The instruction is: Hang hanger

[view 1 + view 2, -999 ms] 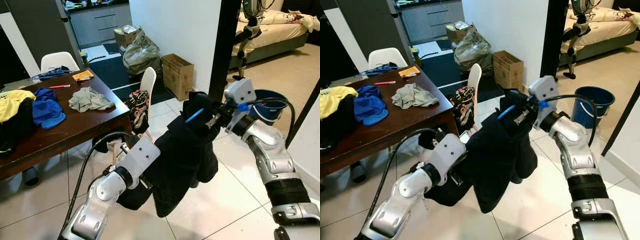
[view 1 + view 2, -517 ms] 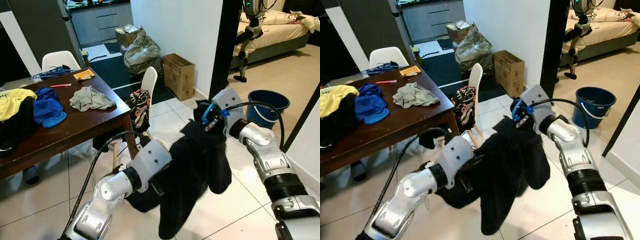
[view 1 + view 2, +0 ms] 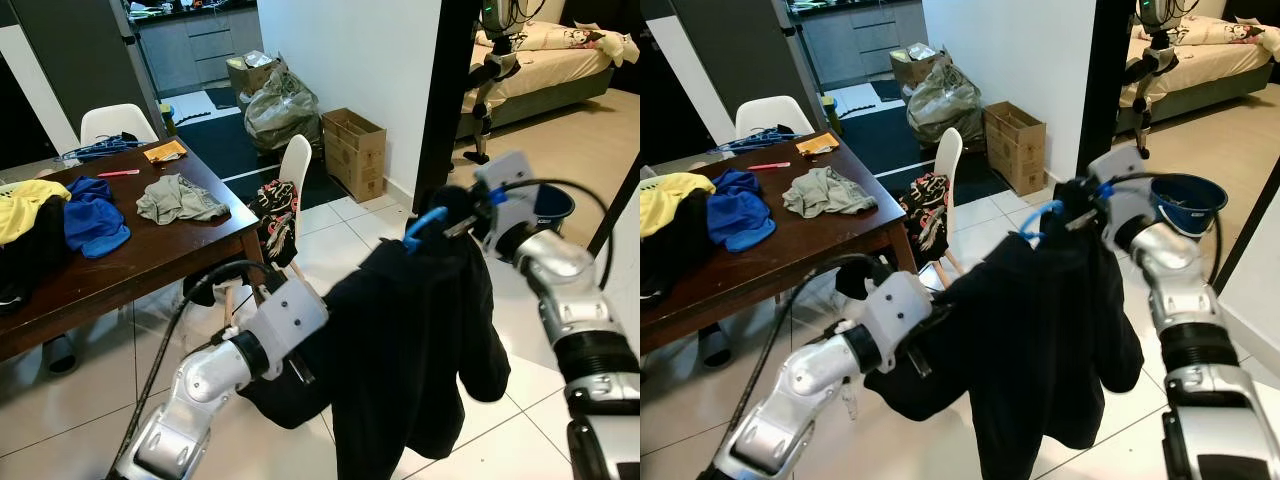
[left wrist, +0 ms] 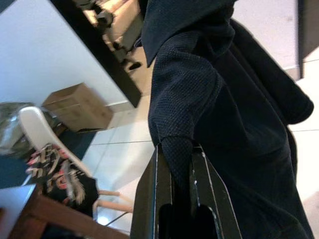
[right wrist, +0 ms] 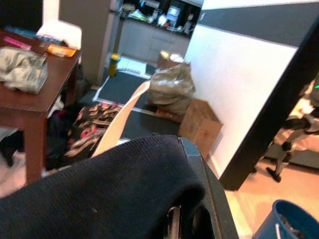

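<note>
Garment-fitting stage of the hanging task. Nearest the camera, the left gripper [image 4: 180, 164] is clamped on a fold of the black knit garment [image 3: 415, 350]: in the left wrist view its two black fingers [image 4: 158, 199] stand close together with the cloth pinched between them, and the rest of the garment hangs beyond and below the jaws. Farther out and higher, the right gripper [image 3: 1080, 208] is at the neck of the same garment, where the blue hanger [image 3: 425, 222] projects just beside it; cloth drapes over the jaws in the right wrist view, so whether they are closed on the hanger cannot be told. The garment hangs spread between the two grippers, clear of the tiled floor [image 3: 330, 240].

Beyond the grippers stand a white chair [image 3: 945, 165] with a patterned cloth, a dark wooden table [image 3: 770, 250] bearing loose clothes, a cardboard box [image 3: 355, 150] against the wall, and a blue bucket [image 3: 1185, 195] past the right gripper. No rail or hook can be made out.

Judged next move: draw the garment's shoulder outward over the hanger with the right gripper.
</note>
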Tool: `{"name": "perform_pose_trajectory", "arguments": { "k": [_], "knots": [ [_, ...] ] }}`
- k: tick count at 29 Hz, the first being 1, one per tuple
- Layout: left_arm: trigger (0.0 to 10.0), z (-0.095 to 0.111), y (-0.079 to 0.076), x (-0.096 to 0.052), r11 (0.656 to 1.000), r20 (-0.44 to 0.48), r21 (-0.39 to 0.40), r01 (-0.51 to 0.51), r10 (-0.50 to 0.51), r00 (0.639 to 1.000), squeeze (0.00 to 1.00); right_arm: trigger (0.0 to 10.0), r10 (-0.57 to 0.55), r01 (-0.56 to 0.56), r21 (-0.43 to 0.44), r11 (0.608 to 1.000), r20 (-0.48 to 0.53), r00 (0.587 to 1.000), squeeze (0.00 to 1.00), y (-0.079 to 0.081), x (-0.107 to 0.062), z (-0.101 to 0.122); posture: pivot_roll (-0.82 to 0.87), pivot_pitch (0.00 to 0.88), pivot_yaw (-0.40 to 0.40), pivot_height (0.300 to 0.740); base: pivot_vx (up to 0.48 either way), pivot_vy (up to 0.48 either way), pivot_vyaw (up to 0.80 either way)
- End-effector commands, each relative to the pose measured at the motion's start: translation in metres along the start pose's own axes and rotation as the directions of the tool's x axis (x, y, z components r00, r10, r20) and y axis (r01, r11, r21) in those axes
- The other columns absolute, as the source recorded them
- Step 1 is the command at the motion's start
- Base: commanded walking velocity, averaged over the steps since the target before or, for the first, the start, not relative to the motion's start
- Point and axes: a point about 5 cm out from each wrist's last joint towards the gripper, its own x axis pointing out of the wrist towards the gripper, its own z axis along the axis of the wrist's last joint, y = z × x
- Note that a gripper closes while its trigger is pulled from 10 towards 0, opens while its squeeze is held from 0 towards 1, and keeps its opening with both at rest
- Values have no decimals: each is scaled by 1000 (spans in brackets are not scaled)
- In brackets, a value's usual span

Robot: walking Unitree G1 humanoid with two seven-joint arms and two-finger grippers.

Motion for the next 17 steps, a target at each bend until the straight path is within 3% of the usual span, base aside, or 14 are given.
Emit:
{"name": "perform_pose_trajectory", "arguments": {
  "k": [1, 7, 17],
  "knots": [
    [10000, 3, 11, -1, 998, 22, 33, -50, 49, 999, 0, 0, 1, -2, 16, 1000, 14, 1000, 0, 0, 1, 1, -26, 0, 47, 740, 0, 0, 0],
    [10000, 4, 19, -1, 993, 35, 27, -116, 115, 993, 0, 0, -40, 39, 25, 999, 33, 999, 0, -13, -3, 4, -24, 0, 48, 740, 0, 0, 0],
    [10000, 6, 14, -2, 995, 48, 1, -97, 97, 994, 0, 0, -103, 98, 62, 993, 85, 991, 0, -27, -6, 9, -13, 0, 49, 740, 0, 0, 0]
  ]
}}
